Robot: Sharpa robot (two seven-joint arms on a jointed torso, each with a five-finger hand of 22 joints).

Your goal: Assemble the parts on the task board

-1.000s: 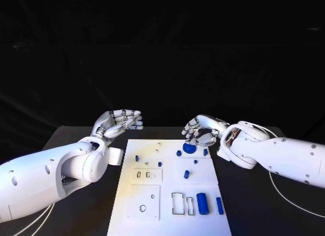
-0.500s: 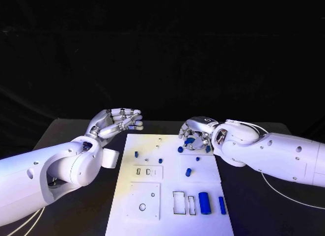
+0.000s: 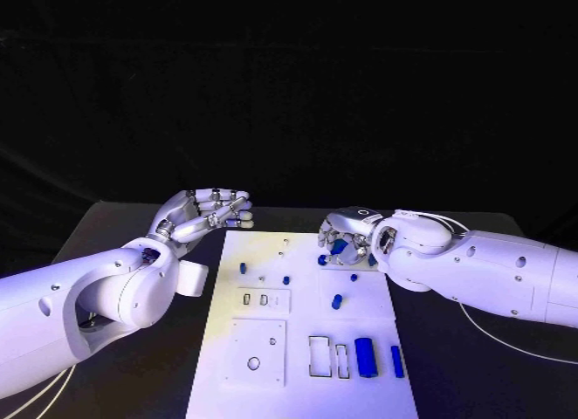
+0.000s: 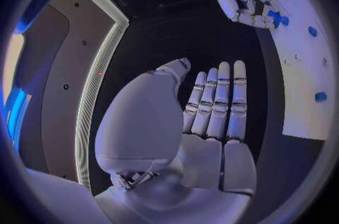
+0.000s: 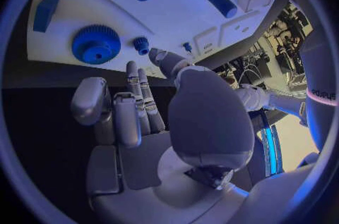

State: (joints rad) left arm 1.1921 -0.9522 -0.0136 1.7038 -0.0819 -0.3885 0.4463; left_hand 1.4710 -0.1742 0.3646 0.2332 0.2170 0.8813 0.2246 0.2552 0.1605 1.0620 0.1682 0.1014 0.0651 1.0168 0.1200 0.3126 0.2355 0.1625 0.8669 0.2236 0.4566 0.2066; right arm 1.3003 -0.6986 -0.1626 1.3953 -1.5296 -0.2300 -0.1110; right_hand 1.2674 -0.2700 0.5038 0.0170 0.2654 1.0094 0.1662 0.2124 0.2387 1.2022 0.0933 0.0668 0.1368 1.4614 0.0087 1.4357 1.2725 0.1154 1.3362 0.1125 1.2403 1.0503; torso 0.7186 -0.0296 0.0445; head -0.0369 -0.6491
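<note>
1. Parts, small and blue, sit on the white task board [image 3: 239,384], which lies flat in the middle of the black worktop [image 3: 113,236].
2. A blue gear [image 5: 96,44] lies at the far end of the board, with a tiny blue gear [image 5: 141,43] just beside it.
3. A fat blue cylinder [image 3: 365,357] and a thin blue bar [image 3: 397,360] lie near the close end.
4. The right hand [image 3: 346,237] hangs over the far end by the gear, fingers curled a little, holding nothing.
5. The left hand [image 3: 203,215] floats beside the board's far left corner, fingers straight and together, holding nothing.
</note>
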